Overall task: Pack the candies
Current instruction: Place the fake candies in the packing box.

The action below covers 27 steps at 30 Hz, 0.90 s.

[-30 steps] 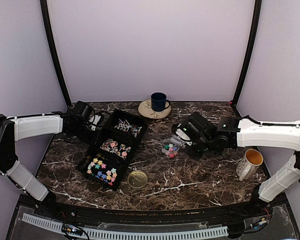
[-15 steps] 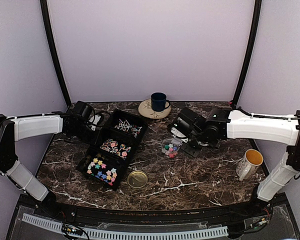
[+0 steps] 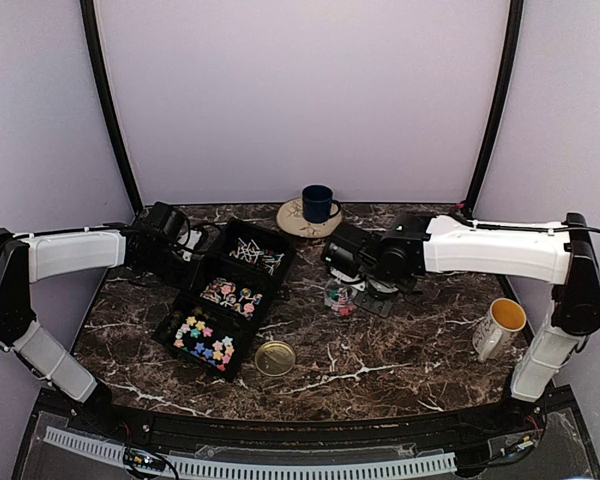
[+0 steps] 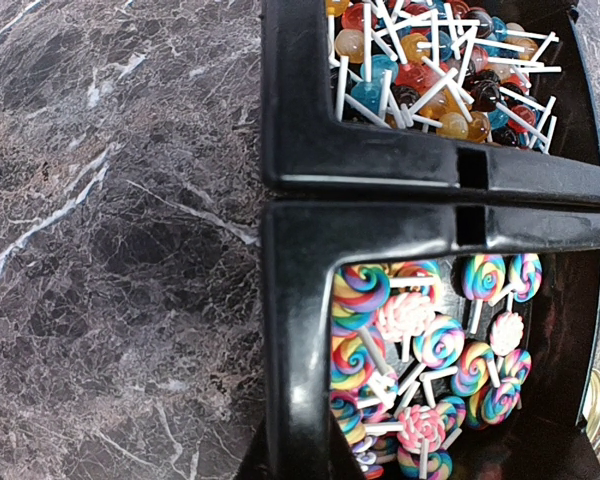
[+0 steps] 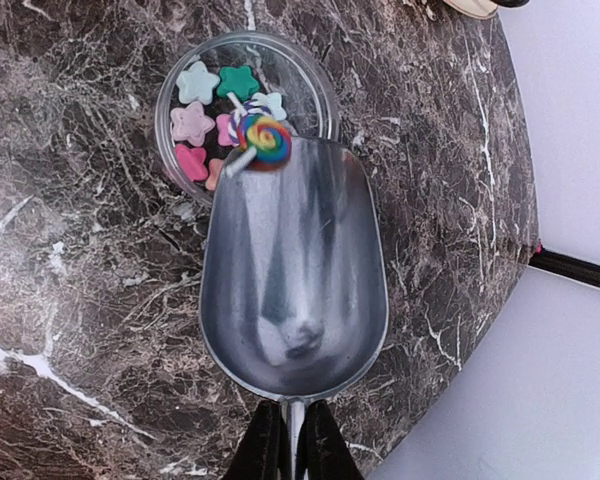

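The black three-part tray (image 3: 276,283) holds star candies (image 3: 205,338), swirl lollipops (image 3: 230,295) and ball lollipops (image 3: 255,255). My left gripper (image 3: 185,250) is shut on the tray's left wall; in the left wrist view its jaws (image 4: 315,460) straddle that wall (image 4: 300,330) beside the swirl lollipops (image 4: 430,340). My right gripper (image 3: 368,272) is shut on the handle of a metal scoop (image 5: 295,270). The scoop's tip rests over the small clear jar (image 5: 242,110), with one rainbow lollipop (image 5: 264,138) at the lip. Star candies (image 5: 192,120) lie in the jar.
A gold lid (image 3: 275,357) lies in front of the tray. A blue mug (image 3: 317,203) stands on a plate (image 3: 296,226) at the back. A white mug (image 3: 500,325) stands at the right, near the right arm's base.
My right arm has turned the scoop a little at the jar. The left arm and the tray have not moved.
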Motion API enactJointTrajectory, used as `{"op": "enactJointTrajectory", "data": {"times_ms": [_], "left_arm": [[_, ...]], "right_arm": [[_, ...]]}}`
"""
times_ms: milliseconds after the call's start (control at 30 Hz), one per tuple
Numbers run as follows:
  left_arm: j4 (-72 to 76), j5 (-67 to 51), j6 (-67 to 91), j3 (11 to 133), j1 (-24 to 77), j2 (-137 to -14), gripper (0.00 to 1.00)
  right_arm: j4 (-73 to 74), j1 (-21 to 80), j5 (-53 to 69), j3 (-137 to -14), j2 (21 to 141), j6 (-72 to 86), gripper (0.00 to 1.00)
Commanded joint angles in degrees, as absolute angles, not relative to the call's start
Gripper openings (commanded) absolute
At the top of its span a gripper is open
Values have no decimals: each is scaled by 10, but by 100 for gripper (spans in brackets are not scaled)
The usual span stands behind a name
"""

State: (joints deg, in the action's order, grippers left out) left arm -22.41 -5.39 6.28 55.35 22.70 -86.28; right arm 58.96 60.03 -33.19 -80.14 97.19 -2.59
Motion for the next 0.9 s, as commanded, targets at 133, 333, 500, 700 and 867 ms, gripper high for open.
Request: {"op": "enactJointTrajectory", "data": {"times_ms": [133, 333, 500, 700, 867], "left_arm": [[-181, -89, 79, 585, 225, -838, 0], [-181, -90, 80, 586, 225, -838, 0], [-179, -98, 81, 586, 225, -840, 0], [-185, -120, 78, 588, 224, -851, 0], [-195, -123, 76, 594, 226, -862, 0]], "right_arm": [[635, 618, -364, -846, 983, -14, 0], [649, 626, -396, -869, 981, -10, 0], [632, 635, -423, -901, 971, -28, 0], [558, 671, -414, -931, 972, -98, 0], [525, 706, -414, -954, 1007, -162, 0]]}}
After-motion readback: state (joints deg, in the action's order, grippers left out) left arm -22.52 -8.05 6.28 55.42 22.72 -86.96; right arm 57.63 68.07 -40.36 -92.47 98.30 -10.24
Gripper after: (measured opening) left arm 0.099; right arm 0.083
